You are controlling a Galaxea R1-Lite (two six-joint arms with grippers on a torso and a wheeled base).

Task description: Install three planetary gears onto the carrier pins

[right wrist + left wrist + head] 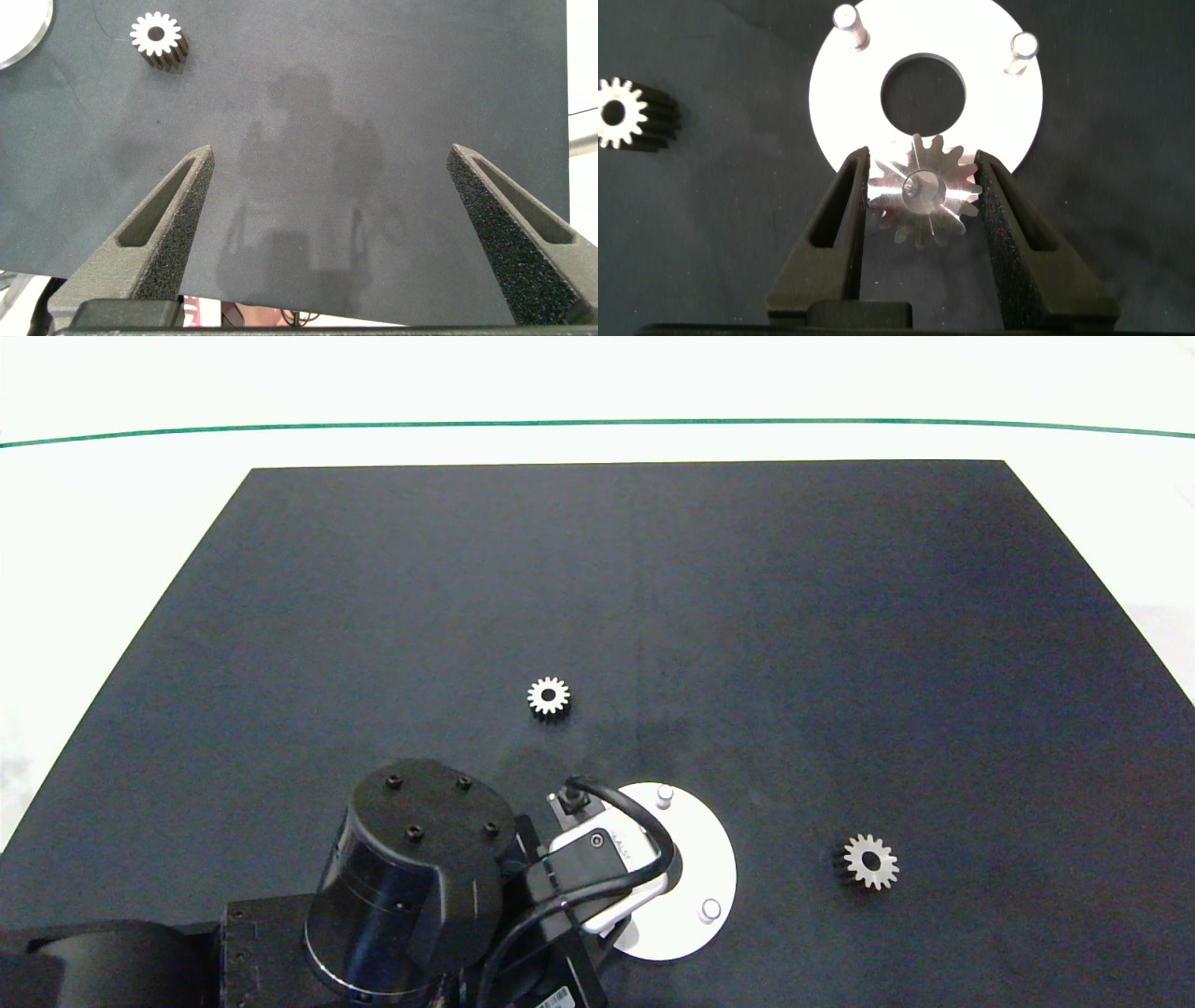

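Note:
My left gripper is shut on one planetary gear, a silvery toothed wheel held flat at the near edge of the white disc. Something round shows inside its centre hole. Two carrier pins stand bare on the disc's far side. From above, the left arm covers the left part of the disc; its pins show. Two more gears lie loose on the mat: one beyond the disc, one to its right. My right gripper hangs open over bare mat.
A black mat covers the white table. The right wrist view shows the right-hand gear and a sliver of the disc. The left wrist view also shows a loose gear beside the disc.

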